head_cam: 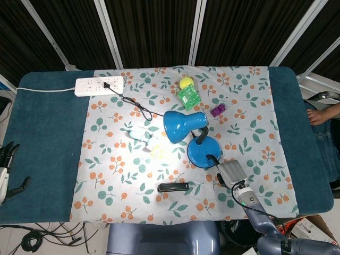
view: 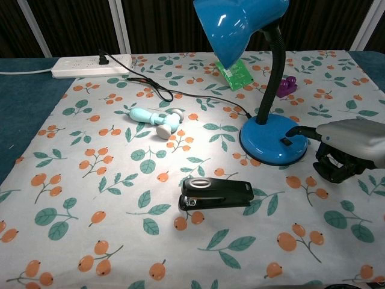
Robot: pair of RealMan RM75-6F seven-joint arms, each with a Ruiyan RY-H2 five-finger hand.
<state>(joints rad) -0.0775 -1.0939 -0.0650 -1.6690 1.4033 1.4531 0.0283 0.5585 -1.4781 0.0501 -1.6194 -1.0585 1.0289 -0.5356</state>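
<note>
Right hand (view: 337, 150) touching lamp (view: 264, 90) base; neck upright, shade facing table-left

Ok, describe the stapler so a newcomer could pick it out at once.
Start at the blue desk lamp on the floral tablecloth. Just in front of its round base, toward the robot, lies the stapler: black, long and flat, with a silver top plate, unlike the pale teal massager further back.

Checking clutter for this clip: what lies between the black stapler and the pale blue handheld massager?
Only bare floral tablecloth. In the chest view, nothing sits between the black stapler and the pale blue handheld massager; the head view shows the same open stretch.
</note>
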